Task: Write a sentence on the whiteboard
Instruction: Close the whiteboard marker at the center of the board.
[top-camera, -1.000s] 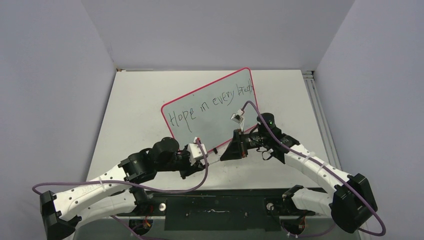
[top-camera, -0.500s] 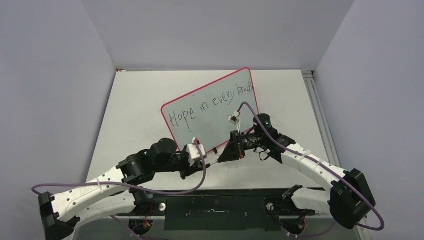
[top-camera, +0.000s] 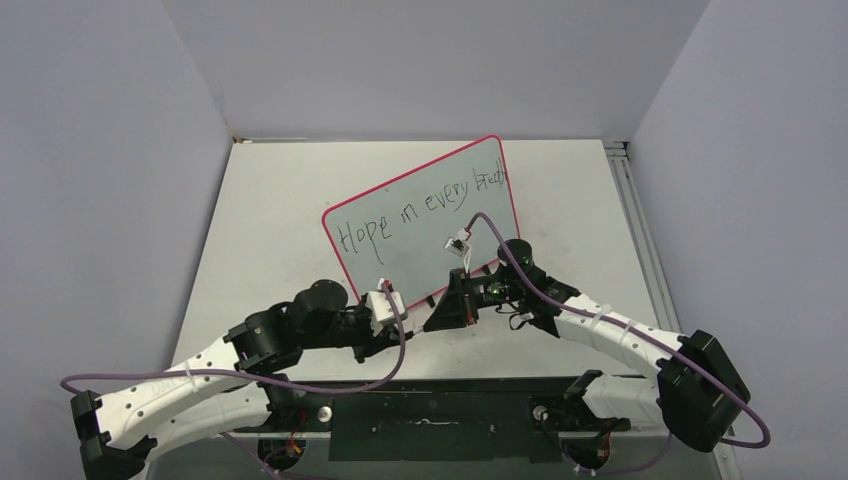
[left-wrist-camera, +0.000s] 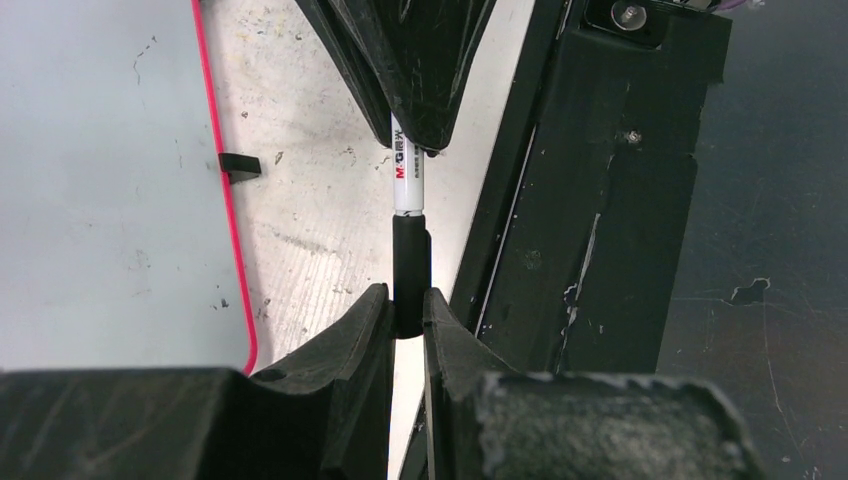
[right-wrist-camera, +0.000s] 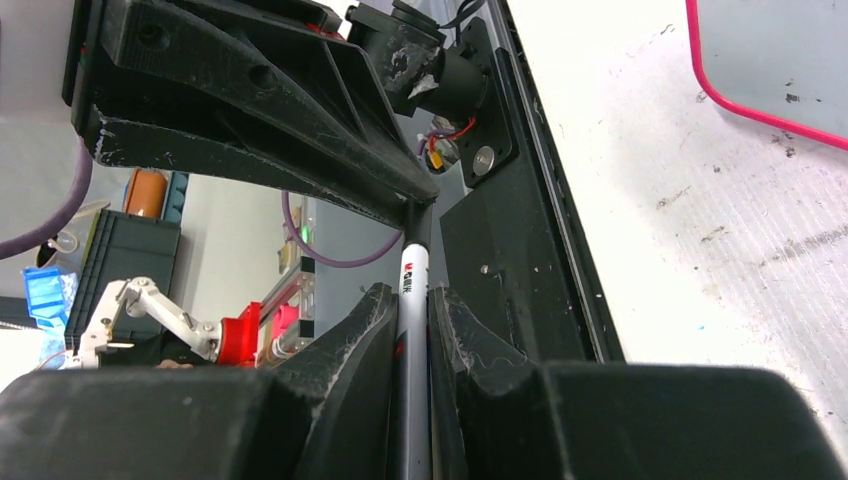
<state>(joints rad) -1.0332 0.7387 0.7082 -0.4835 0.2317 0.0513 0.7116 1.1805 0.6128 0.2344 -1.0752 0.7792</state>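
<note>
All four black handwritten words (top-camera: 440, 200) on pale red-rimmed whiteboard (top-camera: 400, 255), frame centre. Left gripper (left-wrist-camera: 405, 296) pinches black cap (left-wrist-camera: 410, 250), right gripper (right-wrist-camera: 410, 294) pinches white marker barrel (right-wrist-camera: 414, 264); capping probably left.

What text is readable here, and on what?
"Hope in every breath": black handwritten sentence on the whiteboard; the last word is cramped at the rim.
"M&G": red print on the pen, left wrist view; the characters after it are too small to read.
Right wrist view: the pen's red "M&G" print is partly cut off.
</note>
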